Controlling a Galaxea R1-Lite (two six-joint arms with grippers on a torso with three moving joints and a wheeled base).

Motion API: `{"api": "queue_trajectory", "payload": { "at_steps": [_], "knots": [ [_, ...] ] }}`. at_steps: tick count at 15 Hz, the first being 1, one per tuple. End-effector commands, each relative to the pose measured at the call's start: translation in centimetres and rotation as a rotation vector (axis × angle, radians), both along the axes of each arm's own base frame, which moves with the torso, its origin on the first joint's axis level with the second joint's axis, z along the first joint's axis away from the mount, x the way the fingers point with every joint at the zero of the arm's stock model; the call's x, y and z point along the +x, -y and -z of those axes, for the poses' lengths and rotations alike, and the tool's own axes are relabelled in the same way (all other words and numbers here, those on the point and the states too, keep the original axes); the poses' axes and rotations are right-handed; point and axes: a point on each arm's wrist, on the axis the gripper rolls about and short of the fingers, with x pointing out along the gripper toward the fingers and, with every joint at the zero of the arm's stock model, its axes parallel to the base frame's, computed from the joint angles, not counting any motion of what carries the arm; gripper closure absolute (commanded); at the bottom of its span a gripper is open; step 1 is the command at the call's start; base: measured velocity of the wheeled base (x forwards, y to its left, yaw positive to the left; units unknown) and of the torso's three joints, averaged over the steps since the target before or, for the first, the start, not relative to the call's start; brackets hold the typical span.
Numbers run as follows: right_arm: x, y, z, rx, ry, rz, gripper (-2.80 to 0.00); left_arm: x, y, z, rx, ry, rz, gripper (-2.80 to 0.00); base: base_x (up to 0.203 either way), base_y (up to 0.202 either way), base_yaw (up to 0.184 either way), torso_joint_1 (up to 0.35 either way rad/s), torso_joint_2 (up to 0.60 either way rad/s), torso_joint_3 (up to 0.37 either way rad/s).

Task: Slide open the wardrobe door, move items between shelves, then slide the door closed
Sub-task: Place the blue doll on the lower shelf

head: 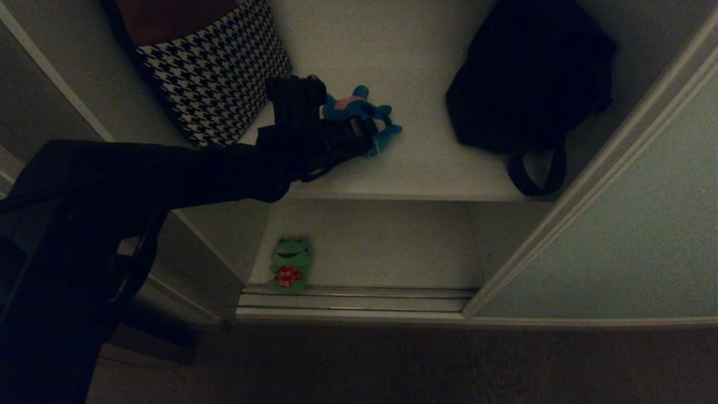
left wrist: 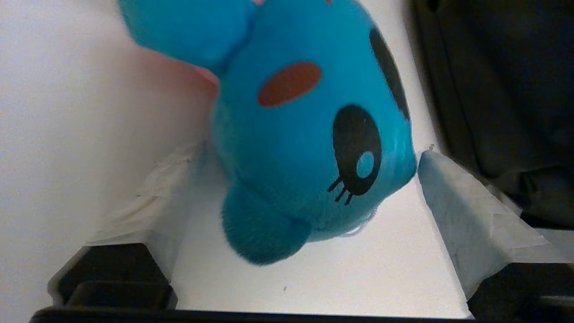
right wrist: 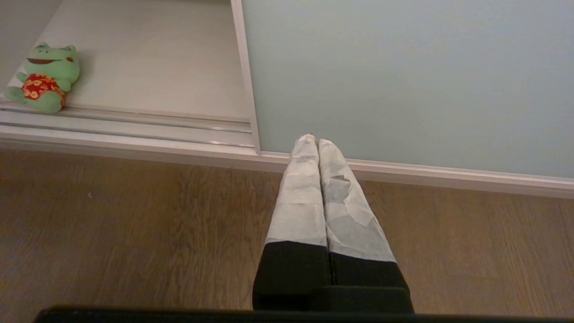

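The teal-blue plush toy (head: pixel 356 106) lies on the off-white upper shelf (head: pixel 426 163) of the open wardrobe. My left gripper (head: pixel 364 137) reaches in over the shelf's front edge and stands open. Its white-wrapped fingers (left wrist: pixel 453 202) sit one on each side of the plush toy's (left wrist: pixel 296 148) head, close to it, and the toy rests on the board. The grey-green sliding wardrobe door (head: pixel 634 235) is slid aside to the right. My right gripper (right wrist: pixel 314 141) hangs shut and empty over the wooden floor, in front of the door (right wrist: pixel 403 76).
A black bag (head: pixel 527 73) sits on the same shelf right of the toy, and a houndstooth bag (head: pixel 219 73) to its left. A green frog plush (head: pixel 289 264) sits on the lower board beside the door track (head: pixel 353 297).
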Motion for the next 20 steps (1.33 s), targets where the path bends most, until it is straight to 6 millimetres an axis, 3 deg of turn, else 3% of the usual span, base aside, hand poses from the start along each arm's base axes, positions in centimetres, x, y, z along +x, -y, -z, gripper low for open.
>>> {"api": "queue_trajectory", "payload": {
  "at_steps": [1, 6, 9, 12, 16, 20],
  "knots": [
    [0.0, 0.0, 0.0, 0.000, 0.000, -0.001, 0.00, 0.5, 0.2, 0.8, -0.001, -0.003, 0.002, 0.00, 0.000, 0.000, 0.000, 0.000, 0.00, 0.000],
    [0.0, 0.0, 0.0, 0.000, 0.002, -0.001, 0.00, 1.0, 0.3, 1.2, 0.004, 0.040, 0.009, 0.00, 0.000, 0.000, 0.000, 0.000, 0.00, 0.000],
    [0.0, 0.0, 0.0, 0.000, 0.002, -0.001, 0.00, 0.0, -0.1, -0.6, -0.013, 0.066, 0.023, 0.00, 0.000, 0.000, 0.000, 0.000, 0.00, 0.000],
    [0.0, 0.0, 0.0, 0.000, 0.001, -0.001, 0.00, -2.9, -1.4, -3.3, 0.009, 0.052, 0.022, 0.00, 0.000, 0.000, 0.000, 0.000, 0.00, 0.000],
    [0.0, 0.0, 0.0, 0.000, 0.002, -0.001, 0.00, -7.8, -3.4, -5.0, 0.098, -0.044, 0.029, 0.00, 0.000, 0.000, 0.000, 0.000, 0.00, 0.000],
    [0.0, 0.0, 0.0, 0.000, 0.002, -0.001, 0.00, -12.2, -5.6, -5.3, 0.146, -0.072, 0.011, 0.00, 0.000, 0.000, 0.000, 0.000, 0.00, 0.000]
  ]
}}
